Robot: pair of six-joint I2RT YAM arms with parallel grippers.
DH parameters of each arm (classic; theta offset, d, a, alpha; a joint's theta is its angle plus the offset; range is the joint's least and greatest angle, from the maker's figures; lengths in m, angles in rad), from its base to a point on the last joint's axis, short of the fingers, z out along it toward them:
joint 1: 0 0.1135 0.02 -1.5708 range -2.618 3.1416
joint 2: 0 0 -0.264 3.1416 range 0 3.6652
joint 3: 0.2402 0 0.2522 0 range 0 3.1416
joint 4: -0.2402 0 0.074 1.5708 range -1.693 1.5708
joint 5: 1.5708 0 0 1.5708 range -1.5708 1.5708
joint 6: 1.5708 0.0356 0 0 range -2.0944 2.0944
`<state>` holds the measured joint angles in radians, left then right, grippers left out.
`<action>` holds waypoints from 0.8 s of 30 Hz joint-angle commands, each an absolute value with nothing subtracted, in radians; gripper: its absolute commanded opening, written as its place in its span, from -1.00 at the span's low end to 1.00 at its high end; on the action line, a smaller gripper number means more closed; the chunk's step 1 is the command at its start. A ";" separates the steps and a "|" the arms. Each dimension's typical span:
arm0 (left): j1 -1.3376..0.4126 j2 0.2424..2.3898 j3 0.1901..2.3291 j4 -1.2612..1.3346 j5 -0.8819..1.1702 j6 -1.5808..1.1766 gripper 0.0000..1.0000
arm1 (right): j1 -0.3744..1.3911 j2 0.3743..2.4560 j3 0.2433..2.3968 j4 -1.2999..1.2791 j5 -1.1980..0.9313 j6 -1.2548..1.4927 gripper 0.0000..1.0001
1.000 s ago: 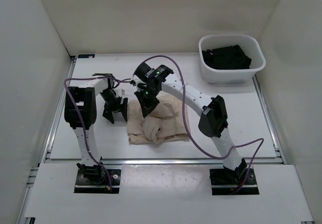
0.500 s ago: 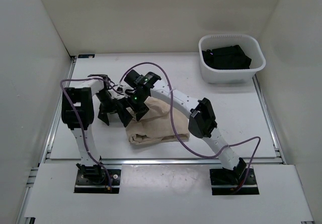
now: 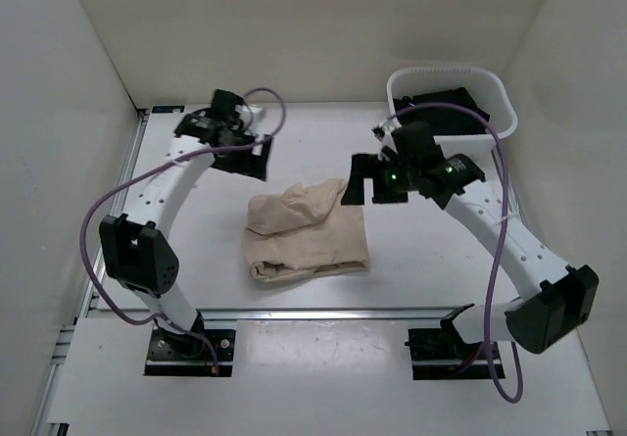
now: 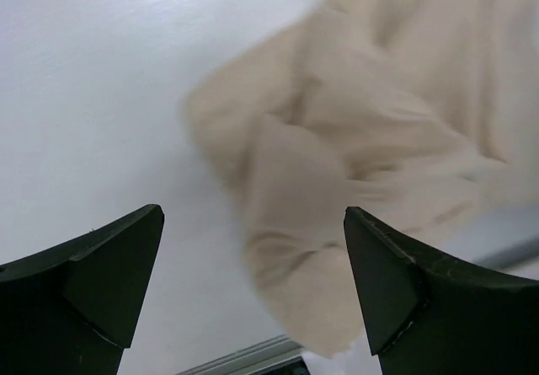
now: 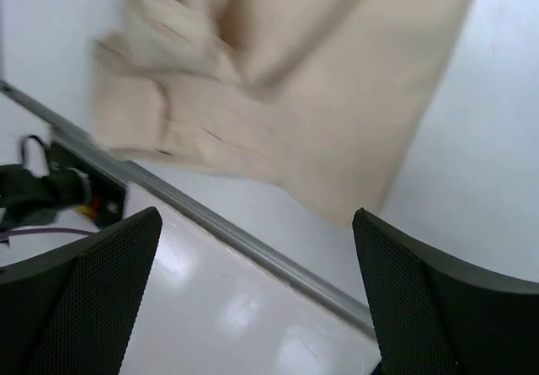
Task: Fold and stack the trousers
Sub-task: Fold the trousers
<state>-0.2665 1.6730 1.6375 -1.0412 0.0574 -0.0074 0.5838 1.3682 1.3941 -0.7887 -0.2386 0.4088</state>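
The beige trousers lie on the white table as a folded, wrinkled bundle, with a thicker roll along the front left edge. My left gripper hangs open above the table behind and left of the bundle, touching nothing. My right gripper is also open and hovers just past the bundle's back right corner. The left wrist view looks down on the trousers past the open gripper, nothing between its fingers. In the right wrist view the trousers lie well below the open gripper.
A white bin holding dark clothes stands at the back right, close behind the right arm. A metal rail runs along the table's front edge and also shows as the rail in the right wrist view. White walls close in both sides.
The right gripper has opened and let go of the cloth, then swung up and to the right. The left arm has risen and moved to the back. The trousers now lie folded over.
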 commanded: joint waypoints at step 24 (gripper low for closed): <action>-0.252 1.908 1.684 -1.015 0.163 0.000 -0.72 | 0.419 1.577 0.663 -0.215 -0.589 0.548 -1.00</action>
